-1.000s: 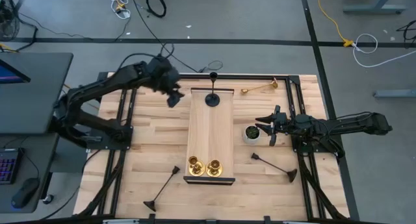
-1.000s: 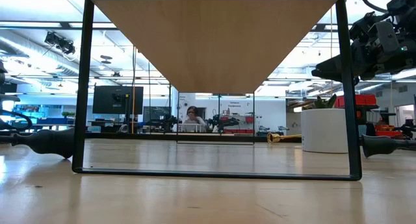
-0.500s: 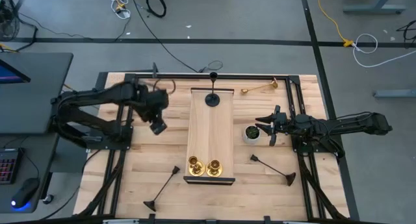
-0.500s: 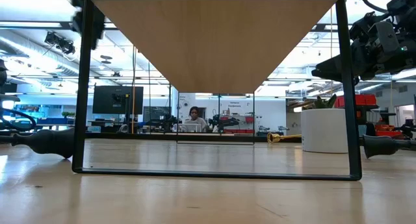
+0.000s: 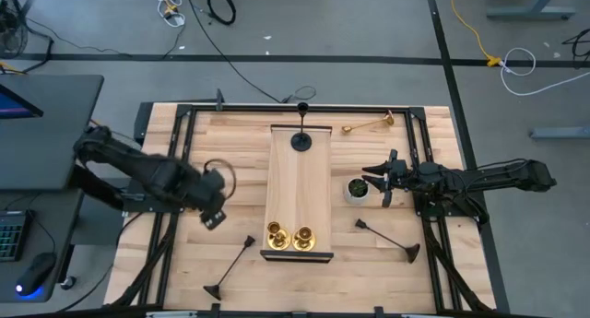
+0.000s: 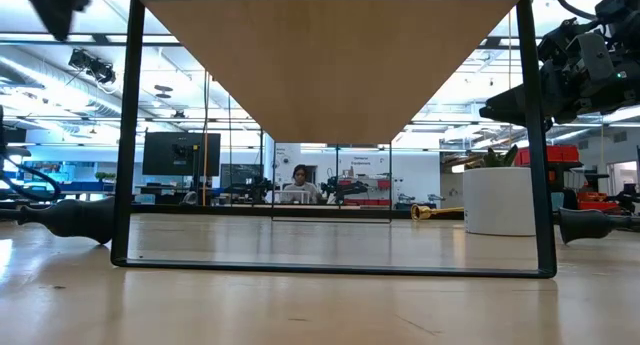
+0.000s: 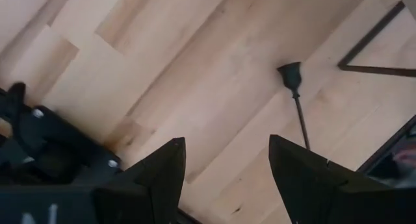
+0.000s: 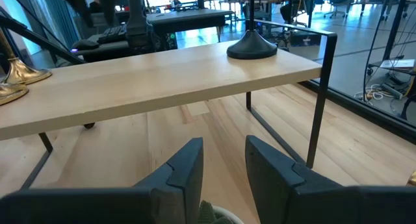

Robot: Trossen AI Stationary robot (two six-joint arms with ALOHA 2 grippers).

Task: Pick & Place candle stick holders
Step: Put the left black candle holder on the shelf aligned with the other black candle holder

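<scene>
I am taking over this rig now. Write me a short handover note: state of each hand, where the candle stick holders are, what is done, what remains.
Left hand: open and empty, above the table's left side, near the black holder lying at front left.
Right hand: open and empty, waiting over the small white plant pot.
Done: two brass holders stand upright at the near end of the raised wooden shelf; one black holder stands at its far end.
Left: three holders lie on the table, the front-left black one, another black one at front right, and a brass one at the far right.
</scene>
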